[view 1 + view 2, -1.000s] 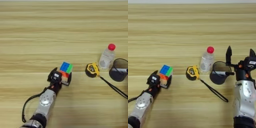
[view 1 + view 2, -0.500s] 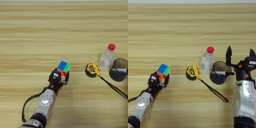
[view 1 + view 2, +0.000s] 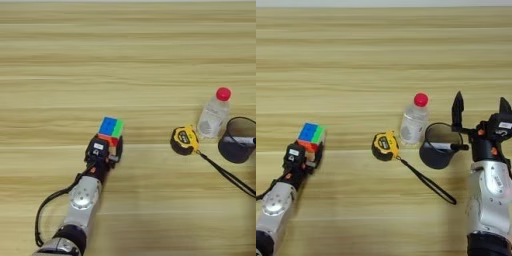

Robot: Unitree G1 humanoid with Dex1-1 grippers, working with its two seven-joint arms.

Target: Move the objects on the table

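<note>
Puzzle cube (image 3: 111, 131): small, multicoloured, blue and green on top, red on the near side; sits on the table left of centre, gripped from the near side.
Left gripper (image 3: 106, 146): black fingers clenched on the puzzle cube, one on each side of its lower part; silver forearm running down to the bottom-left corner.
Tape measure (image 3: 385, 146): yellow and black, on the table right of the puzzle cube and well apart from it; thin black strap trailing toward the lower right.
Bottle (image 3: 414, 120): clear, red cap, upright, just beyond and right of the tape measure, close beside the cup.
Cup (image 3: 439, 147): black, round, upright, right of the bottle; marker lying across its inside.
Right gripper (image 3: 480, 107): two black fingers released and spread wide, pointing away from the robot, just right of the cup and not holding anything; left finger close to the cup's rim.
Table (image 3: 125, 55): light wood, horizontal grain stripes, filling both views.
</note>
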